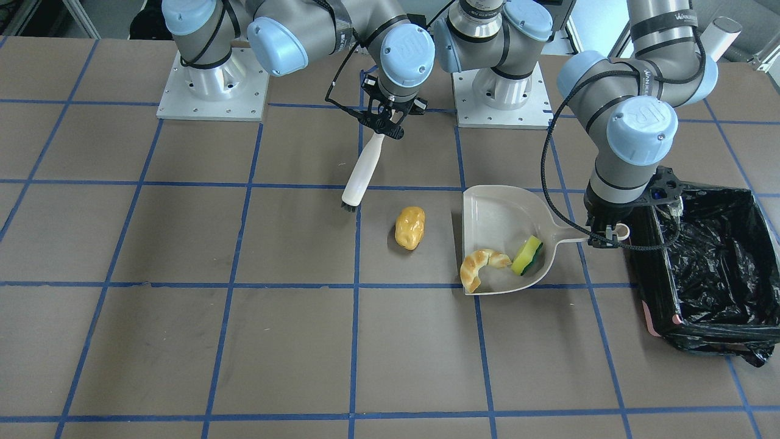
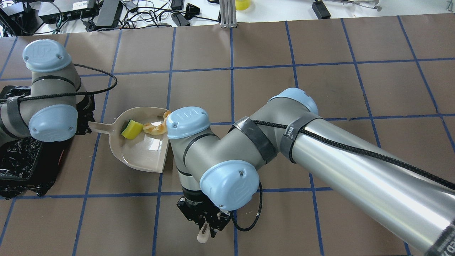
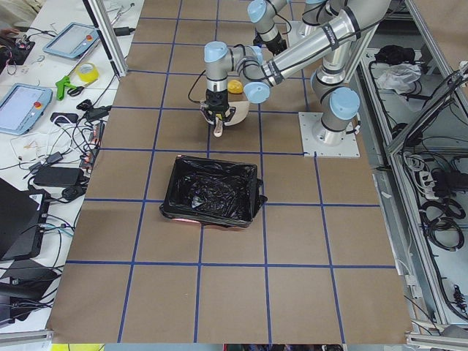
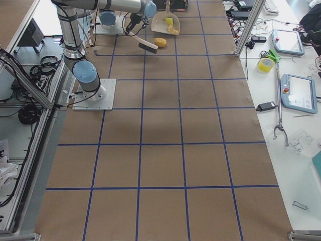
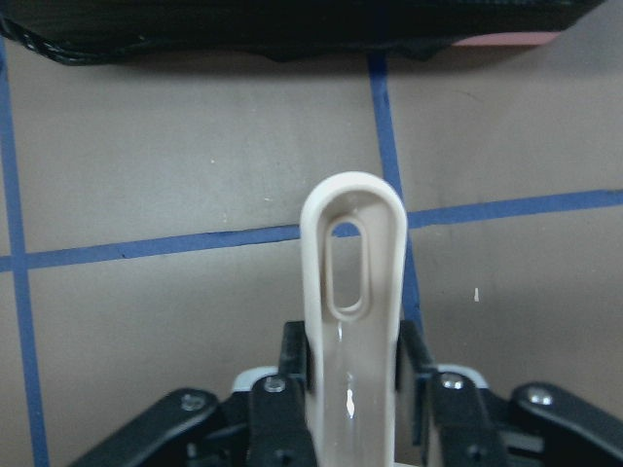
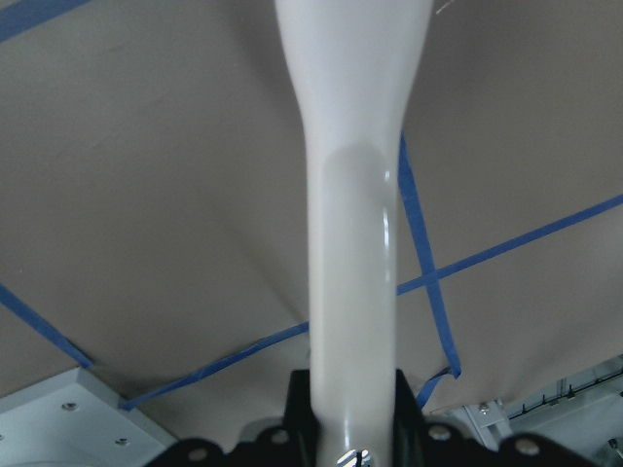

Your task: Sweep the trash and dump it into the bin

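Observation:
My left gripper [image 1: 609, 236] is shut on the handle [image 5: 352, 292] of the beige dustpan [image 1: 499, 213], which is held over the table beside the black-lined bin [image 1: 707, 262]. The yellow-and-green sponge [image 1: 527, 256] lies inside the pan. The striped croissant [image 1: 481, 267] lies at the pan's open lip. The golden bread piece [image 1: 410, 227] sits on the table between pan and brush. My right gripper [image 1: 387, 125] is shut on the beige brush handle [image 1: 365, 167], with the dark bristles [image 1: 348, 207] down near the table, away from the bread. In the overhead view my right arm hides the bread.
The bin [image 2: 21, 167] stands at the table's end on my left, a pink edge [image 1: 651, 320] showing at its corner. The two arm bases [image 1: 213, 91] stand at the table's robot side. The brown table [image 1: 244, 341] has blue grid tape.

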